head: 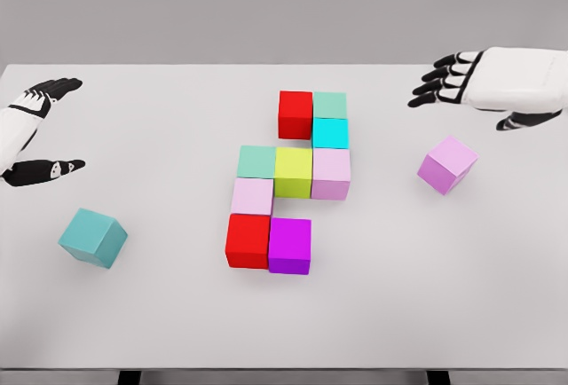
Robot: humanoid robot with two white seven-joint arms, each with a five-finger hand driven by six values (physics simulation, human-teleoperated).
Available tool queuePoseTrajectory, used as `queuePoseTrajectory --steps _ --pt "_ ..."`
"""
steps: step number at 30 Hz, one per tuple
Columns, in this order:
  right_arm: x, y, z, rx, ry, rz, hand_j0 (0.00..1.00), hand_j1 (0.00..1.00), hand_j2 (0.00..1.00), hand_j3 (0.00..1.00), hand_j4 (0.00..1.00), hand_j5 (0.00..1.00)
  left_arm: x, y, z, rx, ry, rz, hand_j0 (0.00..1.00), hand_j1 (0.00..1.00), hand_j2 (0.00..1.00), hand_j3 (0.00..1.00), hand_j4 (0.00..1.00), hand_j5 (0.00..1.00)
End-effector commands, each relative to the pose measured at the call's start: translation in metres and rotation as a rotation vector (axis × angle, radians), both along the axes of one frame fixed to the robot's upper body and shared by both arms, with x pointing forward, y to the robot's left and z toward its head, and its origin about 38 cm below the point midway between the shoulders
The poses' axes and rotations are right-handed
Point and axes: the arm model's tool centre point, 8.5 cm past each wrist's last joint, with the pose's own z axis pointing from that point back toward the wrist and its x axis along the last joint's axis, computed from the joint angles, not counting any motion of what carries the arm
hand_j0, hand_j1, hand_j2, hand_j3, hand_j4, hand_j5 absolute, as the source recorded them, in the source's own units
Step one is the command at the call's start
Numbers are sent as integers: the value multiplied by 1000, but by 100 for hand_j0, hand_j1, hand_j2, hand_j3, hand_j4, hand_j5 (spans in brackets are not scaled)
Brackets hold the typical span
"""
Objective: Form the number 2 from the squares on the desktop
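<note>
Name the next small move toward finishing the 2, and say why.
Probably lower the right hand onto the loose pink cube. Nine cubes already touch in the figure; this one and the teal cube sit apart. Both hands are open, and the pink cube is just below the right hand.

nine cubes sit packed edge to edge mid-table: a red cube (295, 113) and green cube (330, 105) at the far end, a cyan cube (330, 132), then a mint cube (256, 161), yellow cube (293, 171) and pink cube (331, 173), a pale pink cube (252, 196), and nearest a second red cube (248, 240) beside a magenta cube (289, 245). a lilac cube (447, 164) lies loose and turned toward the right edge, a teal cube (92, 237) likewise toward the left edge.
</note>
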Motion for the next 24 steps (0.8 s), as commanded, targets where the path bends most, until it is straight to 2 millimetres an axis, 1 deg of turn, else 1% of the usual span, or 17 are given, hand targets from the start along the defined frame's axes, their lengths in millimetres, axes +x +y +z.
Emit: queuePoseTrajectory --steps 1,3,5,7,9,10,11,12,14,15,16,18,19,20,21,22,24 --pt "-2 2 -1 1 29 7 100 100 100 100 100 100 0 0 1 -6 -1 0 100 100 100 100 100 100" --pt "-4 5 0 13 33 17 100 100 100 100 100 100 0 0 1 -3 0 0 100 100 100 100 100 100" --pt "-12 10 5 -1 18 41 100 100 100 100 100 100 0 5 4 11 -2 2 100 100 100 100 100 100" --pt "-16 -2 6 12 28 17 100 100 100 100 100 100 -2 24 20 68 5 6 100 100 100 100 100 100" --pt "-26 -23 0 32 122 -33 100 100 100 100 100 100 -2 30 24 82 28 -8 100 100 100 100 100 100" --pt "-31 -39 4 60 167 -111 100 100 100 100 100 100 -2 28 24 81 69 -47 100 100 100 100 100 100" --pt "-26 -46 13 161 213 -220 100 100 100 100 100 100 -2 30 25 97 100 -69 100 100 100 100 100 100" --pt "-17 -51 15 223 246 -325 98 98 98 98 98 98 -3 33 29 104 104 -69 100 100 100 100 100 100" --pt "-11 -54 9 226 262 -419 100 100 100 100 100 100 -6 32 23 62 128 -76 100 100 100 100 100 100" --pt "-8 -50 2 208 264 -413 100 100 100 100 100 100 -6 29 16 33 152 -86 100 100 100 100 100 100" --pt "-5 -42 -10 172 262 -399 100 100 100 100 100 100 -7 31 10 8 180 -83 100 100 100 100 100 100" --pt "2 -32 -23 163 279 -420 100 100 100 100 100 100 -7 38 14 -55 201 -78 100 100 100 100 100 100" --pt "6 -26 -40 157 323 -464 100 100 100 100 100 100 -8 40 14 -102 221 -81 100 100 100 100 100 100" --pt "8 -22 -46 150 330 -472 100 100 100 100 100 100 -8 42 16 -111 230 -80 100 100 100 100 100 100" --pt "12 -13 -54 99 292 -458 100 100 100 100 100 100 -12 51 20 -130 272 -76 100 100 100 100 100 100" --pt "14 -10 -60 49 258 -448 100 100 100 100 100 100 -15 55 17 -150 325 -77 100 100 100 100 100 100" --pt "13 -11 -61 33 248 -448 100 100 100 100 100 100 -20 61 14 -138 378 -73 100 100 100 100 100 100"
